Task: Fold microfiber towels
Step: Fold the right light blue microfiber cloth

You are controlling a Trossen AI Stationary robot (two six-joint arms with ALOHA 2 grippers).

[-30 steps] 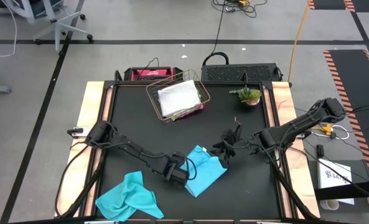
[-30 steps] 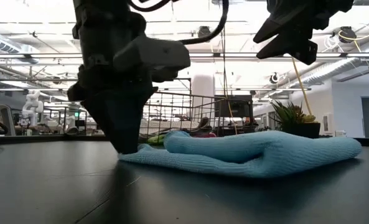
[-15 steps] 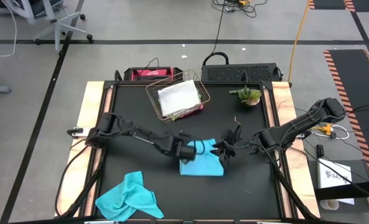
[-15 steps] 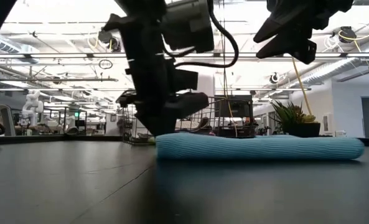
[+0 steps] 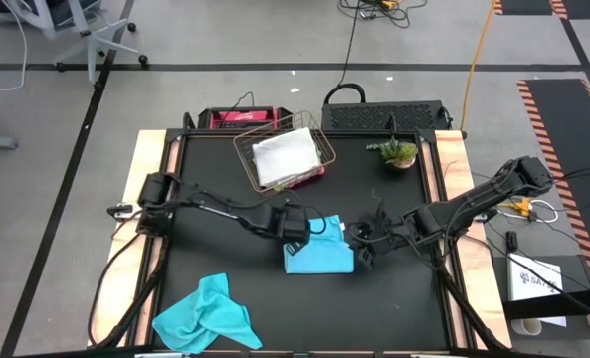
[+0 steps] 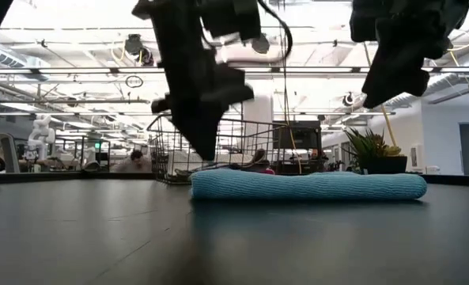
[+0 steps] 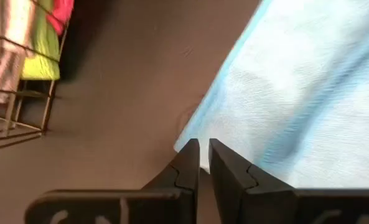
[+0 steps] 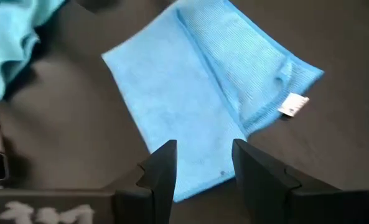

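High view: a folded turquoise towel [image 5: 319,257] lies near the centre of the black worktop [image 5: 205,259]. The left gripper [image 5: 296,225] hangs over its 10 o'clock corner; the right gripper [image 5: 366,242] is just beside its 3 o'clock edge. A second turquoise towel [image 5: 203,314] lies crumpled toward 7 o'clock. A copper wire basket [image 5: 285,154] at 12 o'clock holds a light grey towel [image 5: 283,156], with pink showing beneath it.

Low view: the folded towel [image 6: 307,185] lies flat in a long low band. Both grippers hang above it, clear of the cloth. A potted plant [image 6: 374,150] stands behind.

Left wrist view: the fingers [image 7: 189,163] are nearly together, a thin slit between them, nothing held. Lime green [image 7: 40,46] and pink [image 7: 60,11] towels show in the basket.

Right wrist view: the fingers [image 8: 164,165] are partly open over the folded towel's edge, gripping nothing. A white label [image 8: 293,104] sits at one corner.
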